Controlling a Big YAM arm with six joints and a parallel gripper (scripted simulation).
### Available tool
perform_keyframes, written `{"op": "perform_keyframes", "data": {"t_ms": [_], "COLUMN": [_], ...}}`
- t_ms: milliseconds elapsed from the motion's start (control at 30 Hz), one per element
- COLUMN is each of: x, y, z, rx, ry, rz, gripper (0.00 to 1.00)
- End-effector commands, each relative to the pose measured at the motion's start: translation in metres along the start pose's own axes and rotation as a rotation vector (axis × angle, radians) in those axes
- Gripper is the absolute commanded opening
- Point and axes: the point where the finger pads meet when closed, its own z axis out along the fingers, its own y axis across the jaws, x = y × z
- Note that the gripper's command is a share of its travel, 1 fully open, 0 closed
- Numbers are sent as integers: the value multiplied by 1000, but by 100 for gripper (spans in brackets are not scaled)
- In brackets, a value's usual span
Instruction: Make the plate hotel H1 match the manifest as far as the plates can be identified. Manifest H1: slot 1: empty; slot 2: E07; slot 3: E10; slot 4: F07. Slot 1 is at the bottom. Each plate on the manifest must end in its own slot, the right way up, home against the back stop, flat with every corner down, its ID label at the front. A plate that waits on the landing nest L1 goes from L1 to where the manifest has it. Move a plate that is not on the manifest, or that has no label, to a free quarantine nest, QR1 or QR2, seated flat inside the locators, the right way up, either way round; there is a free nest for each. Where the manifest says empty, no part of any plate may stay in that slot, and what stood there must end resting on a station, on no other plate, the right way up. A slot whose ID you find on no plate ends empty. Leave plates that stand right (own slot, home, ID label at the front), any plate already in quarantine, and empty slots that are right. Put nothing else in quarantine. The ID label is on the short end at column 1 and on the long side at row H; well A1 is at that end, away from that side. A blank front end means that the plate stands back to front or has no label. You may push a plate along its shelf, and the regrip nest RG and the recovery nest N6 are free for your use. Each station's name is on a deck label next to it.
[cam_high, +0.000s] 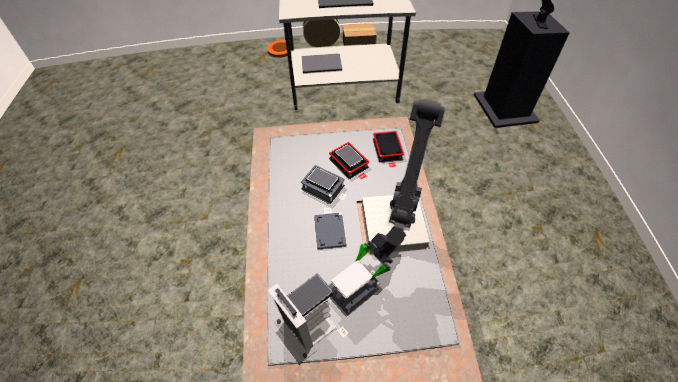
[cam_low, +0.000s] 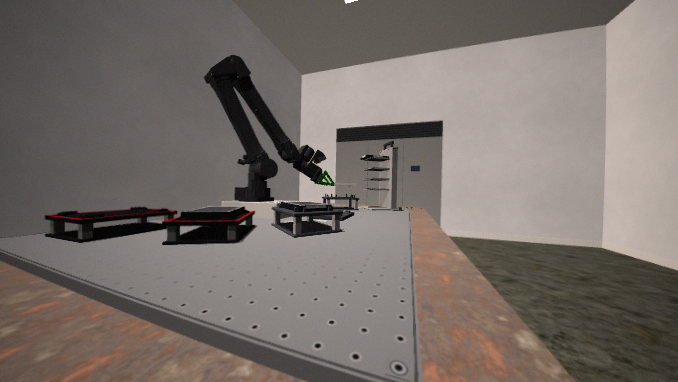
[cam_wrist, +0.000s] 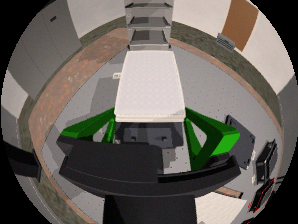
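Observation:
My gripper (cam_high: 366, 268) (cam_low: 332, 184) (cam_wrist: 149, 111) is shut on the near end of a white plate (cam_high: 352, 278) (cam_low: 345, 185) (cam_wrist: 150, 82). The plate is held level above a dark nest (cam_high: 351, 303) (cam_low: 341, 199) (cam_wrist: 150, 137), with a gap between them in the exterior view. Its far end points toward the hotel (cam_high: 299, 327) (cam_low: 394, 180) (cam_wrist: 149, 21). A dark plate (cam_high: 310, 294) lies on the hotel's top shelf. The lower shelves are partly hidden. A grey-topped plate (cam_high: 322, 177) sits on another nest, and one (cam_high: 349, 155) on a red-rimmed nest. No ID is readable.
A second red-rimmed nest (cam_high: 388, 144) (cam_low: 112, 215) shows no plate. A low flat dark nest (cam_high: 330, 231) (cam_wrist: 241, 142) stands beside the arm's white base block (cam_high: 375, 225). Small deck labels (cam_high: 343, 331) (cam_wrist: 117, 76) lie near the stations.

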Motion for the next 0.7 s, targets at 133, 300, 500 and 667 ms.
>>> {"op": "perform_keyframes", "data": {"t_ms": [133, 300, 500, 667], "x": [-9, -1, 2, 1], "y": [9, 7, 7, 8], "z": [2, 2, 4, 5], "rx": [-19, -16, -16, -18], "ry": [-32, -23, -23, -26], "rz": [22, 18, 18, 19], "gripper": [86, 86, 86, 86]}}
